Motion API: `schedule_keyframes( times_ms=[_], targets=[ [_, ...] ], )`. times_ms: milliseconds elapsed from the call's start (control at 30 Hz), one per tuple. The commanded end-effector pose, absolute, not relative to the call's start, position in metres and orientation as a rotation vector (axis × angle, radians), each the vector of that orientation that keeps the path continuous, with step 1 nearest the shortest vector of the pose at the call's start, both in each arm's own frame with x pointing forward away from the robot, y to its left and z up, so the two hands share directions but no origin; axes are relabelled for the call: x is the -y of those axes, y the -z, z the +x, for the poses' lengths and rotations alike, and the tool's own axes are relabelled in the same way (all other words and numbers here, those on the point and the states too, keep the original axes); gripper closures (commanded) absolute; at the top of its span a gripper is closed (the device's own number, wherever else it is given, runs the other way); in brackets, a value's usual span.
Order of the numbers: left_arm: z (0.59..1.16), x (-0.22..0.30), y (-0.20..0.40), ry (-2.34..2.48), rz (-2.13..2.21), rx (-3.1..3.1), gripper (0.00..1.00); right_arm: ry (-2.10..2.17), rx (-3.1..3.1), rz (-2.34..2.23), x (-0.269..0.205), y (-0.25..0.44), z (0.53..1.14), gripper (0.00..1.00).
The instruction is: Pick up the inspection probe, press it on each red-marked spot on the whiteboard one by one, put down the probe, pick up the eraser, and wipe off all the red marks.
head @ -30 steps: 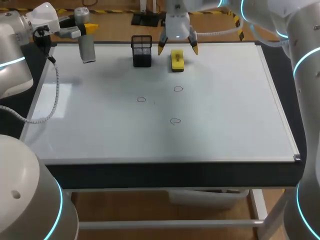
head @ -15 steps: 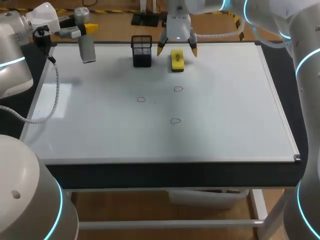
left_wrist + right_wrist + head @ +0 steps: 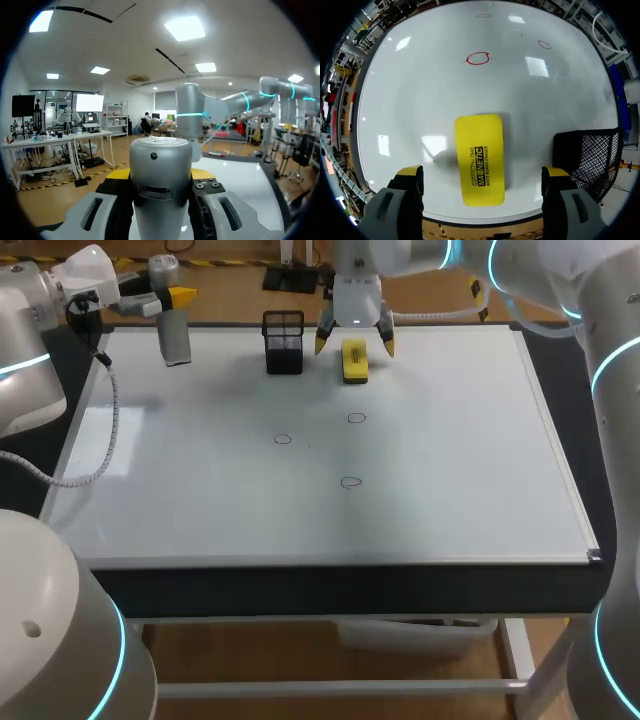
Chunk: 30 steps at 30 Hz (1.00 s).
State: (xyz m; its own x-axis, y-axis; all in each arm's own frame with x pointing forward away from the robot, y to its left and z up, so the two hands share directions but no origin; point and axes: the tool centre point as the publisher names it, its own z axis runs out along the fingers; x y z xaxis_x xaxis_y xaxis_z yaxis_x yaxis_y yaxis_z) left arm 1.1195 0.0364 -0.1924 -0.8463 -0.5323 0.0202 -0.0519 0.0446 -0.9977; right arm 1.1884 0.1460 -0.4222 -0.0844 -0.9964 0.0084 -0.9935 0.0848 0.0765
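Observation:
My left gripper point(image 3: 170, 297) hangs over the whiteboard's far left corner, shut on the grey cylindrical inspection probe point(image 3: 176, 337), which points down above the board. In the left wrist view the probe point(image 3: 161, 155) fills the gap between the fingers of that gripper point(image 3: 160, 176). My right gripper point(image 3: 354, 341) stands open just above the yellow eraser point(image 3: 354, 361), one tip on either side. From the right wrist, the eraser point(image 3: 480, 157) lies flat between the spread fingers of the right gripper point(image 3: 482, 173), untouched. Three small red circles point(image 3: 282, 439) point(image 3: 357, 418) point(image 3: 350, 481) mark the whiteboard point(image 3: 450, 470).
A black mesh holder point(image 3: 284, 341) stands on the board just left of the eraser, close to the right gripper's finger point(image 3: 555, 175). It shows beside that finger as the mesh holder point(image 3: 590, 155). The board's metal frame point(image 3: 560, 460) runs along the right side.
The right gripper has sunk slightly toward the eraser, still open. The left arm and the probe have not moved.

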Motion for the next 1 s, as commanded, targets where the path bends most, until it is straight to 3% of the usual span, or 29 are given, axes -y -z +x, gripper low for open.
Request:
schedule_keyframes(
  times_ms=[33,500,567,600,633,933,1000],
  targets=[
    [1.119,-0.036,0.192,1.858,-0.59,-1.971,1.0,0.487,2.045,1.878,-0.148,0.431,1.2,0.0],
    [1.119,-0.036,0.192,1.858,-0.59,-1.971,1.0,0.508,2.023,1.878,-0.15,0.435,1.199,0.0],
    [1.119,-0.036,0.192,1.858,-0.59,-1.971,1.0,0.51,2.028,1.872,-0.15,0.435,1.199,0.16],
    [1.119,-0.036,0.192,1.858,-0.59,-1.971,1.0,0.511,2.028,1.871,-0.15,0.435,1.199,0.35],
    [1.119,-0.036,0.192,1.858,-0.59,-1.971,1.0,0.512,2.028,1.871,-0.15,0.435,1.199,0.46],
    [1.119,-0.036,0.192,1.858,-0.59,-1.971,1.0,0.524,2.046,1.861,-0.149,0.427,1.195,0.71],
    [1.119,-0.036,0.192,1.858,-0.59,-1.971,1.0,0.519,2.07,1.854,-0.148,0.423,1.195,0.91]
  ],
)
